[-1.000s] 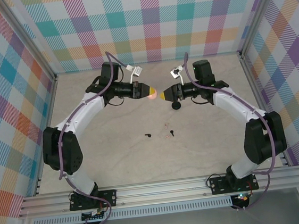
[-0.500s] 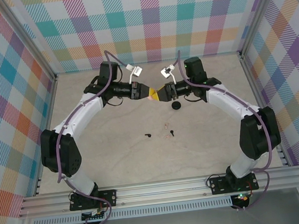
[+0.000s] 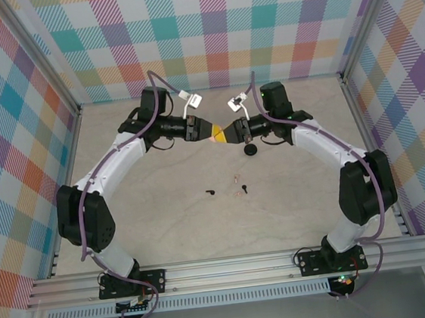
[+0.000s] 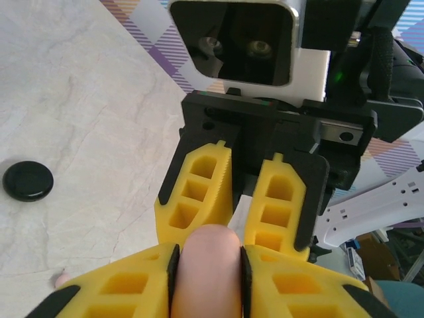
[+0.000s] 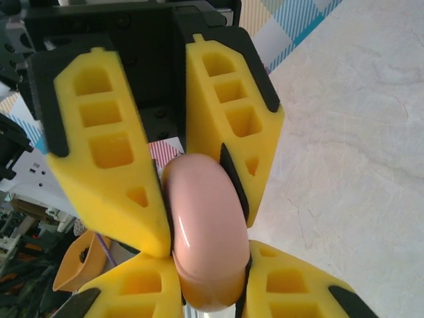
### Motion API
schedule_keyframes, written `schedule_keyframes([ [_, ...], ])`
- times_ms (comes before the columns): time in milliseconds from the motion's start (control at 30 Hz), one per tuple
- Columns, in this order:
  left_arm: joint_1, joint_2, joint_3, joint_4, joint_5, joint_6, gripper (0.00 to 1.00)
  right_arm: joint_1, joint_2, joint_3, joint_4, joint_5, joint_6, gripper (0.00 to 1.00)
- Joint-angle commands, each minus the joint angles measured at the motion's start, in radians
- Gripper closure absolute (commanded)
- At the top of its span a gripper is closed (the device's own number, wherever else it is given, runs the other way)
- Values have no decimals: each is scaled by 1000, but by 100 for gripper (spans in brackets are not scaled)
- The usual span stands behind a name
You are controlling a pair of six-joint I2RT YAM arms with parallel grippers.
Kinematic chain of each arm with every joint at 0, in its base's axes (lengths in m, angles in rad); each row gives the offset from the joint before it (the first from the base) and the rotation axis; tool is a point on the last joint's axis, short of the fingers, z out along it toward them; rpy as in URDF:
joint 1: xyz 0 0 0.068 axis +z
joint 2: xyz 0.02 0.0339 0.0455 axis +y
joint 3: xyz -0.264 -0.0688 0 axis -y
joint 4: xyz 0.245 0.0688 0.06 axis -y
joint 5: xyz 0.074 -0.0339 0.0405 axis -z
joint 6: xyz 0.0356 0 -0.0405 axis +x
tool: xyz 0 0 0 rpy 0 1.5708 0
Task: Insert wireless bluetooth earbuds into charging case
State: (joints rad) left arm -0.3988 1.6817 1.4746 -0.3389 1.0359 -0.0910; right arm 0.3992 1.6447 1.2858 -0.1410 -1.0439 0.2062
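Note:
A pink round charging case (image 3: 218, 134) hangs in the air over the back middle of the table. My left gripper (image 3: 212, 134) grips it from the left and my right gripper (image 3: 226, 134) from the right, tip to tip. In the left wrist view the case (image 4: 209, 271) sits between my left pads, with the right gripper's fingers (image 4: 199, 192) just beyond. In the right wrist view both sets of fingers close round the case (image 5: 205, 225). A black round case (image 3: 250, 149) lies under the right gripper. Two black earbuds (image 3: 210, 193) (image 3: 245, 190) and two pale earbuds (image 3: 236, 178) (image 3: 241, 195) lie mid-table.
Aluminium posts and checked walls enclose the table (image 3: 167, 232) on three sides. Both arms arch inward from their bases at the near edge. The black case (image 4: 28, 180) lies flat on the marbled top in the left wrist view.
My right gripper has moved left to the pink case and shut on it. The left gripper has kept hold of the case at about the same spot.

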Motion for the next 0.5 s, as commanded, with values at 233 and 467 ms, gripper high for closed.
schedule_keyframes([
  [233,-21,-77,-25,70,-36,-92,49,-14,-86,-79,141,95,65,88],
  [467,-11,-123,-117,249,-109,-227,44,-35,-124,-98,171,108,97,87],
])
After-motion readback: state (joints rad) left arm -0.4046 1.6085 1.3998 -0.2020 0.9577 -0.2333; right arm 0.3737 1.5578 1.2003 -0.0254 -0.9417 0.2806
